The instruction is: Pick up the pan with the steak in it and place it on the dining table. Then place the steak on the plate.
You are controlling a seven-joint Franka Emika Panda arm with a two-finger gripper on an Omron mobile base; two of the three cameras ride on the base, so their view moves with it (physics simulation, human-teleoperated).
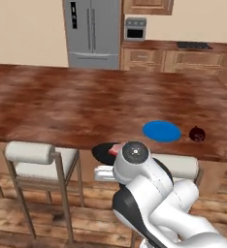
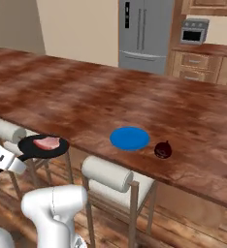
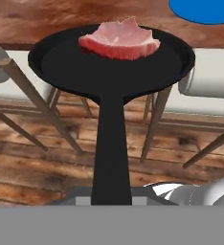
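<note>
- Fingers [image 3: 112, 201] were clamped on the end of the handle of the pan [image 3: 71, 64], tips themselves hidden at the bottom of the hand view.
- Pan [image 2: 42, 147] was held level in the air, straight out ahead of the fingers, over chair seats and wood floor, at about desk-top height.
- Whether its far rim overlapped the desk edge could not be told.
- Steak [image 3: 118, 39] lay inside the pan on the side far from the fingers, near the far rim; seen too in the right base view [image 2: 46, 142].
- In the left base view, pan [image 1: 102, 151] mostly hidden behind the arm's wrist, with a bit of steak [image 1: 115, 150] peeking out.
- Plate [image 1: 162, 131] sat flat on the desk [image 1: 62, 101], beyond the pan and off to the fingers' right, apart from the pan; same in the right base view [image 2: 129, 138].
- Dark red onion [image 2: 163, 150] stood on the desk just beside the plate, further right, not touching it.
- White-cushioned chairs [image 2: 110, 174] stood tucked under the near desk edge, below the pan.
</note>
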